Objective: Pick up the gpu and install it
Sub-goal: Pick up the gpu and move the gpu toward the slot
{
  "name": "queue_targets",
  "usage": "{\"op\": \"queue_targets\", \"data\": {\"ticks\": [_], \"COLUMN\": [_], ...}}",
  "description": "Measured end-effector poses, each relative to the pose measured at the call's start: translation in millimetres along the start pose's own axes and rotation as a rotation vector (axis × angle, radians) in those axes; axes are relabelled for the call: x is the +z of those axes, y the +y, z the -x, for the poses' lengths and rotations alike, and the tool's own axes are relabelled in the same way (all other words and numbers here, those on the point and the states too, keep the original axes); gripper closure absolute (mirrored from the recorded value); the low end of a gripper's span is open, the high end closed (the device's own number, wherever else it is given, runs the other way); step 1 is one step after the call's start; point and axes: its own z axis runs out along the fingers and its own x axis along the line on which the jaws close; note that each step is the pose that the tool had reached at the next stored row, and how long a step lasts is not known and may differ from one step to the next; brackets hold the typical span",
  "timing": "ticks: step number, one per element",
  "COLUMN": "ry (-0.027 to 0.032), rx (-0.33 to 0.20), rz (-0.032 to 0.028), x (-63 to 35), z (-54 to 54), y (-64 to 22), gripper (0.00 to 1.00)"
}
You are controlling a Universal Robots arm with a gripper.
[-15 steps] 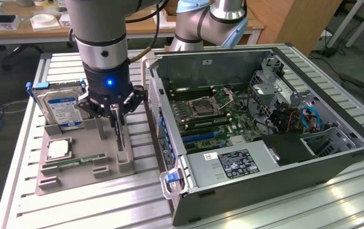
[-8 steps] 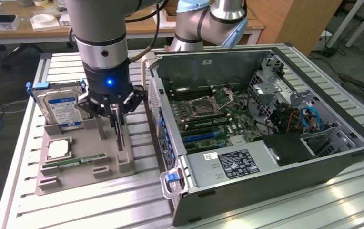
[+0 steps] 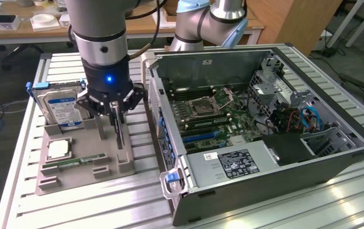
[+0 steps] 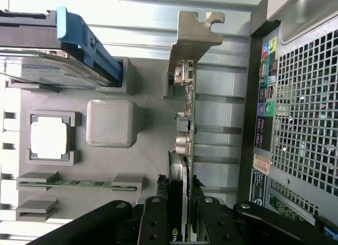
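The gpu (image 3: pixel 119 136) hangs on edge above the grey holder tray (image 3: pixel 86 177), a thin dark card. In the wrist view the gpu (image 4: pixel 187 130) runs from its silver bracket (image 4: pixel 193 33) down between my black fingers (image 4: pixel 156 221). My gripper (image 3: pixel 115 113) is directly above the card, and its jaws press both faces of the card's near end. The gripper (image 4: pixel 183 224) is shut on the gpu, which is clear of the tray (image 4: pixel 150 150).
A blue-labelled hard drive (image 3: pixel 61 107), a processor (image 3: pixel 58 149) and a green memory stick (image 3: pixel 74 162) share the tray. The open computer case (image 3: pixel 334 157) lies at the exterior view's right with its motherboard (image 3: pixel 214 119) exposed. A second arm (image 3: pixel 207 24) stands behind.
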Motion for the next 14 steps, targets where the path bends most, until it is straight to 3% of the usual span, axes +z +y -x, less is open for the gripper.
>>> {"op": "queue_targets", "data": {"ticks": [14], "ry": [-0.0001], "rx": [0.000], "rz": [0.0006], "x": [-22.9], "z": [0.1], "y": [1.0], "gripper": [0.73]}}
